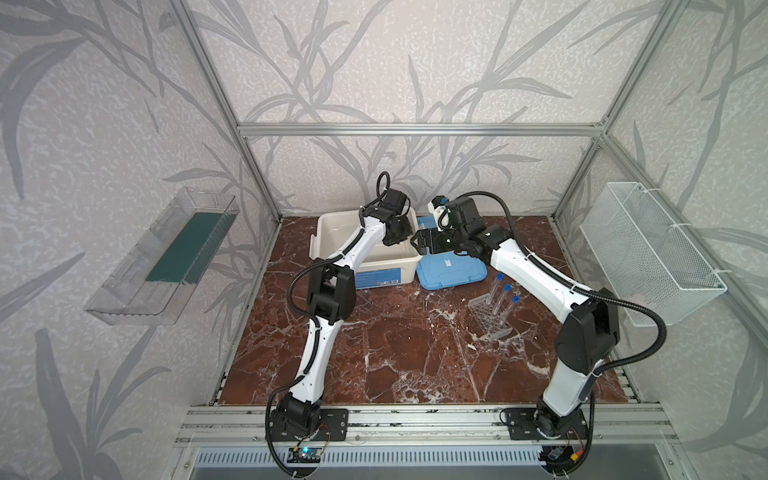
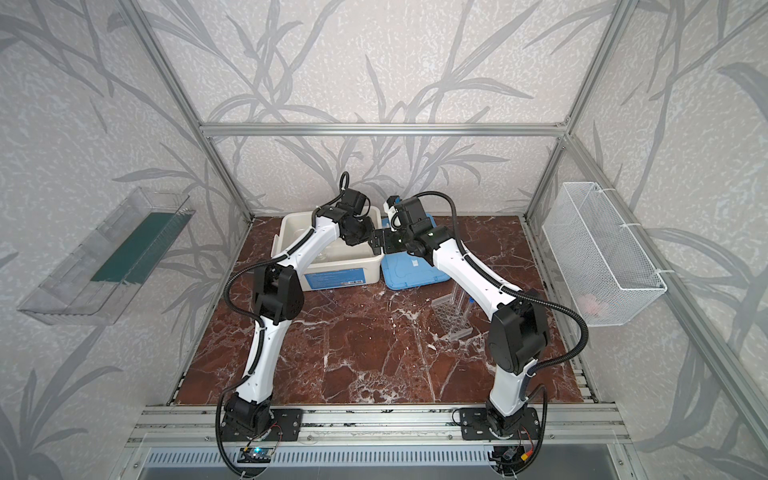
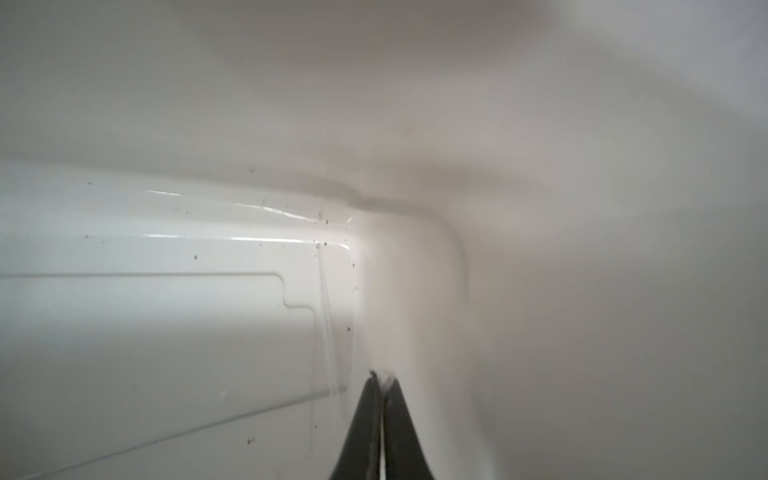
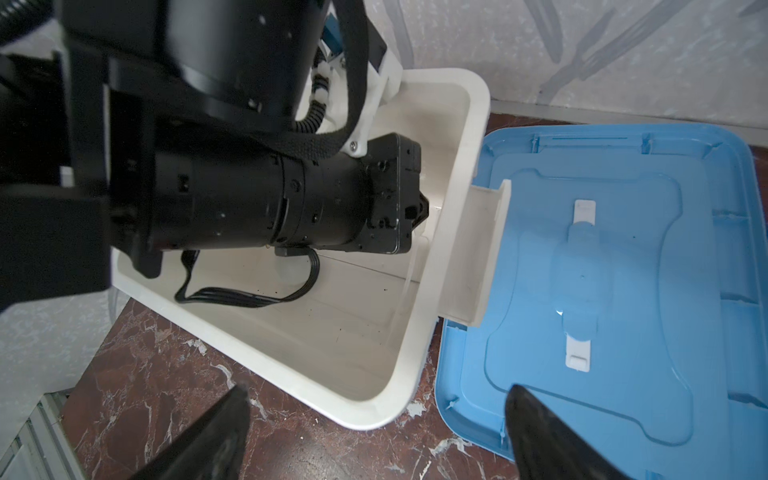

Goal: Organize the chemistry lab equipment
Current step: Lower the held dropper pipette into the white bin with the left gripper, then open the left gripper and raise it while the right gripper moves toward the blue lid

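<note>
A clear gridded tube rack (image 1: 486, 316) (image 2: 451, 319) stands on the marble top at right, with three blue-capped test tubes (image 1: 496, 291) upright in it. My right arm partly hides the tubes in a top view. My left gripper (image 3: 381, 374) (image 4: 424, 210) is down inside the white tub (image 1: 332, 226) (image 4: 374, 415), shut, near a corner. A small clear sliver shows at its tips, and I cannot tell what it is. Thin clear pipettes (image 3: 326, 299) (image 4: 401, 299) lie on the tub floor. My right gripper (image 1: 417, 244) (image 2: 376, 243) (image 4: 376, 390) hovers open over the tub's right rim, holding nothing.
The blue lid (image 1: 451, 274) (image 4: 602, 291) lies upside down beside the tub's right side. A clear shelf bin (image 1: 166, 257) hangs on the left wall and a white wire basket (image 1: 648, 253) on the right wall. Both wrists crowd together above the tub.
</note>
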